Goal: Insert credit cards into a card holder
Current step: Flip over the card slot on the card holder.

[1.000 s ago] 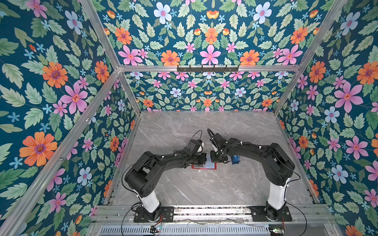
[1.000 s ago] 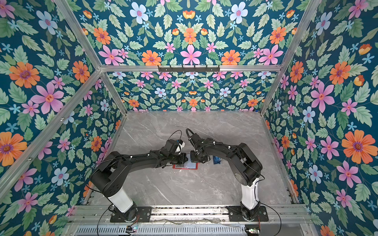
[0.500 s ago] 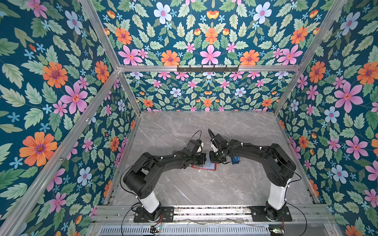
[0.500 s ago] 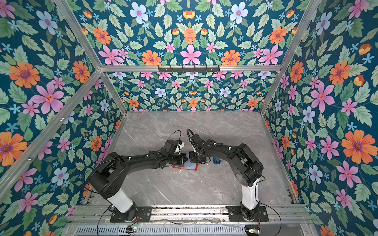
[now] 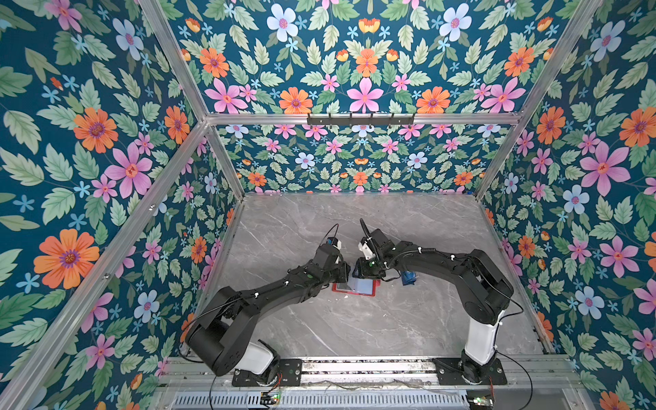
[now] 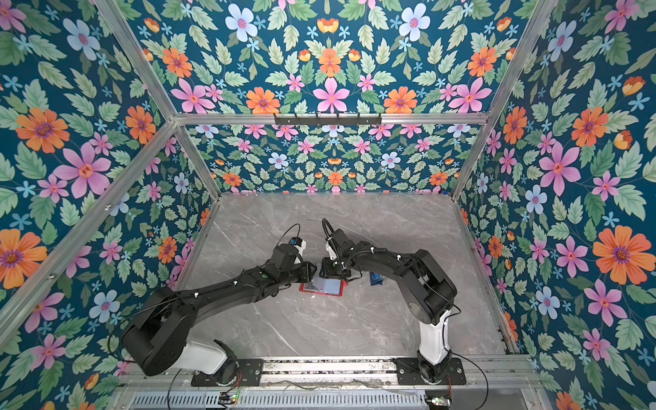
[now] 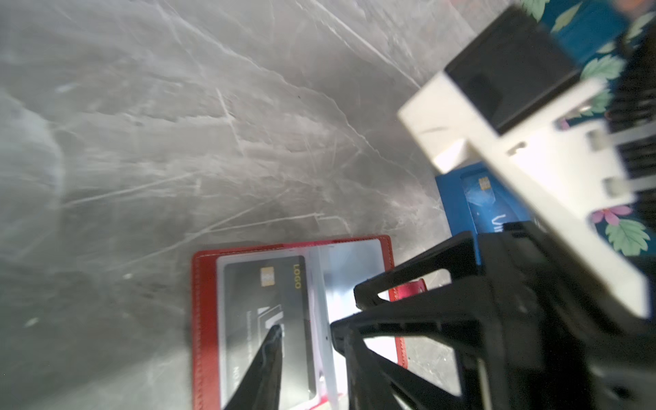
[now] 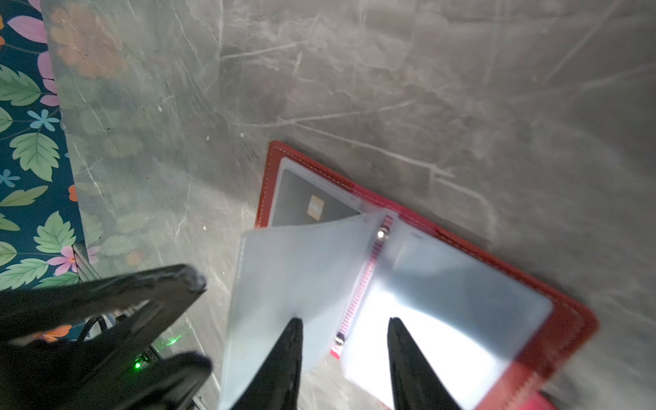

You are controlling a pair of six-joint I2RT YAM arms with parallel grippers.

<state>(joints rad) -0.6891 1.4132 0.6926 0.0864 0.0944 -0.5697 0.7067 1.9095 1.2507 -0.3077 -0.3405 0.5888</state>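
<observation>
Card holder (image 5: 356, 287) is open flat on the bench (image 5: 355, 337), centre, just on the near side of where my left arm (image 5: 284, 287) and right arm (image 5: 443, 262) meet. Both top views show it there.

My left jaws reach in from the left over the holder's left half. They stand a little apart with nothing between them. The right wrist view shows both fingertips (image 8: 191, 280) separated. One tip (image 7: 271, 340) is over the dark card (image 7: 255, 301); can't tell if it touches.

Dark card, gold chip, is fully in the left-half sleeve.

My right jaws come down from the far side, moderately parted. The tips sit either side of the red spine (image 8: 369, 269) with nothing clamped. A clear leaf (image 8: 301, 269) is tilted up off the left half, with the dark card partly under it. The leaf's lower edge is at one right tip; contact is unclear. The right-half sleeve looks glary and its contents are unreadable.

Blue tray (image 5: 408, 278) is on the bench to the right of the holder, near but not touching. A light blue card (image 7: 482, 202) lies in it.
</observation>
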